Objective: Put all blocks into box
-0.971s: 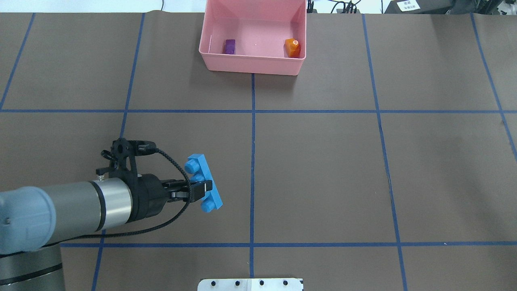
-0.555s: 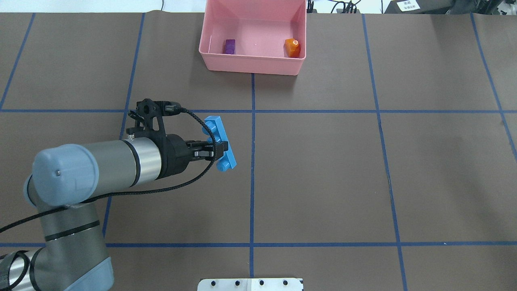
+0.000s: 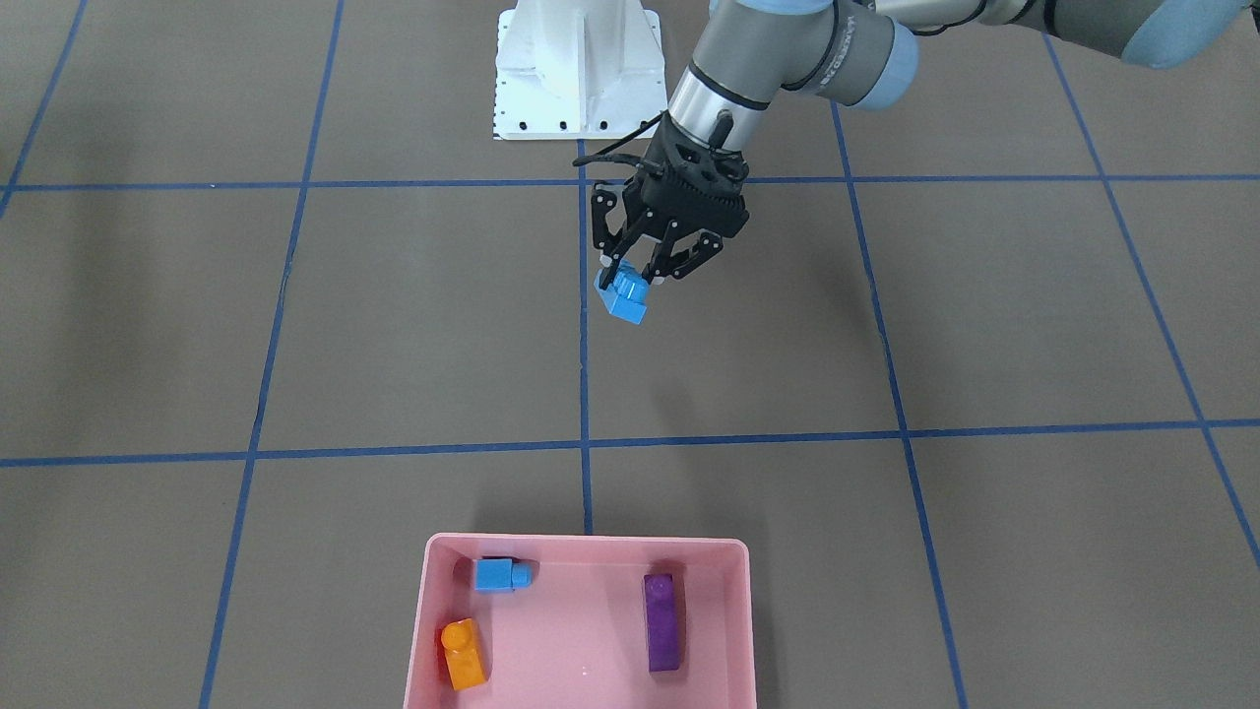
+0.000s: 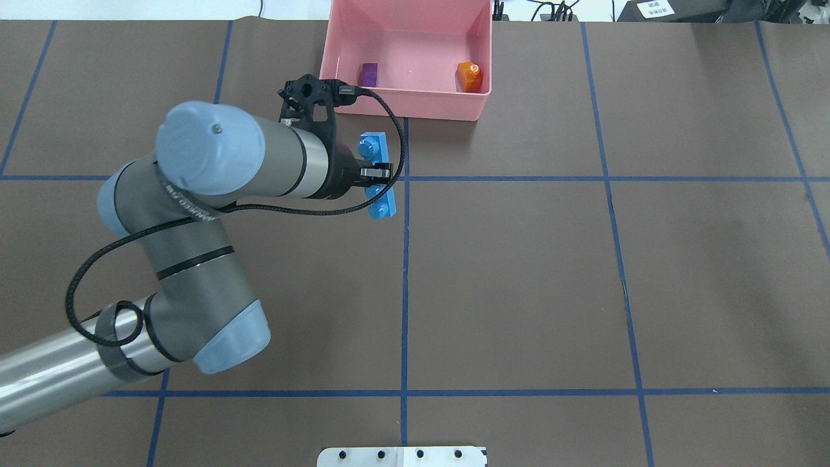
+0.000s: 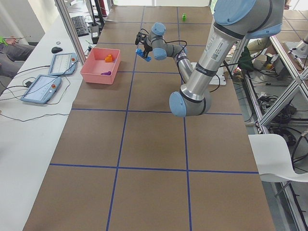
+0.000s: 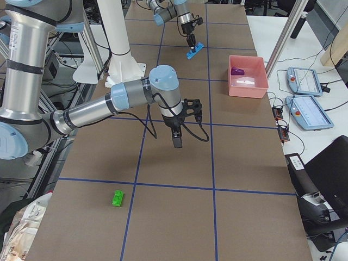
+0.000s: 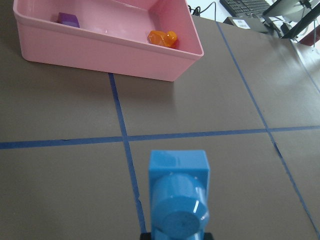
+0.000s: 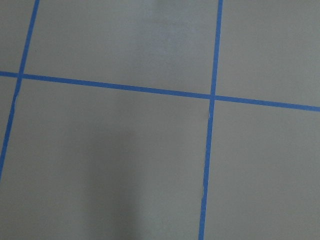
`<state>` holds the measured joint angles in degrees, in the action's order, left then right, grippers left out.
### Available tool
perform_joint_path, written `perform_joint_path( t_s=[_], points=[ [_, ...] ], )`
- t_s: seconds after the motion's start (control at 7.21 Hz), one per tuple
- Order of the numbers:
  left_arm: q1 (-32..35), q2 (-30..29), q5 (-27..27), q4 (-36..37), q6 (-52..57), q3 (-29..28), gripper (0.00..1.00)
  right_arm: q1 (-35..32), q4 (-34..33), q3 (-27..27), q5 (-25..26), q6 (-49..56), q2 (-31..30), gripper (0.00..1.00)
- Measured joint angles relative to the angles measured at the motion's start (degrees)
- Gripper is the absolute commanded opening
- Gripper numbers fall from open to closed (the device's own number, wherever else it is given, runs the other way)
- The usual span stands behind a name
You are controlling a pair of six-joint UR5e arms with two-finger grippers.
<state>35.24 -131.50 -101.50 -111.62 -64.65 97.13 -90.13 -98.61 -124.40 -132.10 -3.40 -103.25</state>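
Note:
My left gripper [image 4: 382, 174] is shut on the long blue brick [image 4: 374, 148], holding it in the air just short of the pink box's [image 4: 405, 107] front left corner. The wrist view shows that brick [image 7: 179, 195] end-on, with the box [image 7: 100, 50] ahead. Inside the box [image 3: 581, 542] lie a small blue brick [image 3: 502, 574], an orange brick [image 3: 463, 653] and a long purple brick [image 3: 662, 622]. A green brick [image 6: 117, 198] sits alone on the table far to my right. My right gripper [image 6: 176, 142] hangs high over the table there; I cannot tell its state.
The white robot base [image 3: 576, 69] stands at the table's near edge. Blue tape lines grid the brown mat. Tablets [image 5: 45, 89] and cables lie on the white bench beyond the box.
My left arm has swung forward from the near left of the table up to the box's front, carrying the long blue brick along. The bricks in the box have not moved.

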Motion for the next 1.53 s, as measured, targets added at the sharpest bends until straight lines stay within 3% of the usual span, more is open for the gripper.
perform_joint_path(
  t_s=[0.55, 0.83, 1.11, 1.25, 1.39, 1.53],
  points=[
    [9.65, -22.98, -6.65, 0.73, 2.84, -30.66, 0.00, -0.07, 0.00, 1.21, 0.25, 3.68, -3.50, 1.00],
    [13.43, -29.51, -7.92, 0.78, 5.60, -41.27, 0.00, -0.12, 0.29, 1.08, 0.27, 6.37, -7.29, 1.00],
    [15.70, -33.23, -6.51, 0.69, 5.81, -48.94, 0.00, -0.13, 5.42, 1.20, 0.08, 7.35, -11.87, 1.00],
    [15.49, -33.76, -4.54, 0.41, 5.69, -51.40, 0.37, -0.13, 7.44, 1.26, -0.09, 7.47, -13.56, 1.00],
    [14.48, -33.92, -3.37, -0.05, 5.58, -52.88, 0.60, -0.13, 8.42, 1.27, -0.42, 7.51, -14.44, 1.00],
    [13.06, -33.96, -1.37, -0.77, 5.41, -53.90, 1.00, -0.13, 8.99, 1.27, -0.73, 7.53, -14.93, 1.00]
  ],
)
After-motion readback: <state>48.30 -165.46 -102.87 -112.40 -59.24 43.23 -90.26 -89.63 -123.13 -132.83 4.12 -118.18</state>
